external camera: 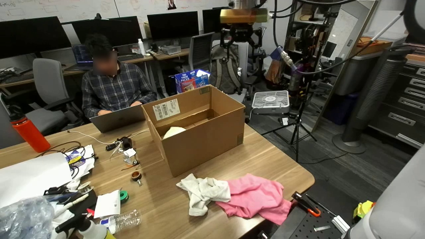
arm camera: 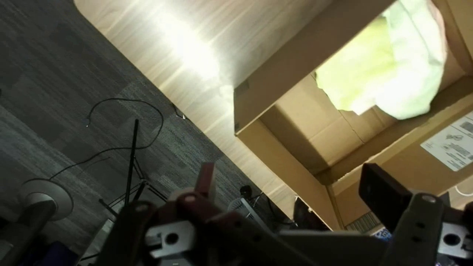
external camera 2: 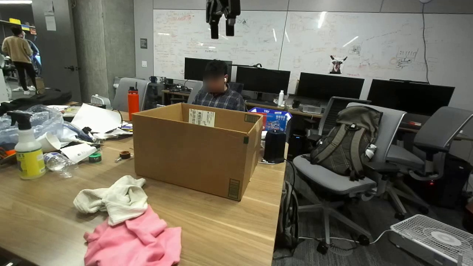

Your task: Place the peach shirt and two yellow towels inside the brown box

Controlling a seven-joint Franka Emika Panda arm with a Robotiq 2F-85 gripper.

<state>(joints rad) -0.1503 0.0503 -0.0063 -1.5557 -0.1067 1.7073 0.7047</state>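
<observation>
Yellow cloth (arm camera: 358, 66) lies inside the brown box (external camera: 206, 142), well below the gripper (external camera 2: 222, 34), whose jaws stand wide apart.

The box (external camera: 206, 142) is brown, one towel (arm camera: 360, 68) yellow.

Black jaws, gold band (external camera: 244, 16), silver plates (arm camera: 186, 233)

Brown box (arm camera: 325, 129) partly outside wrist view
</observation>
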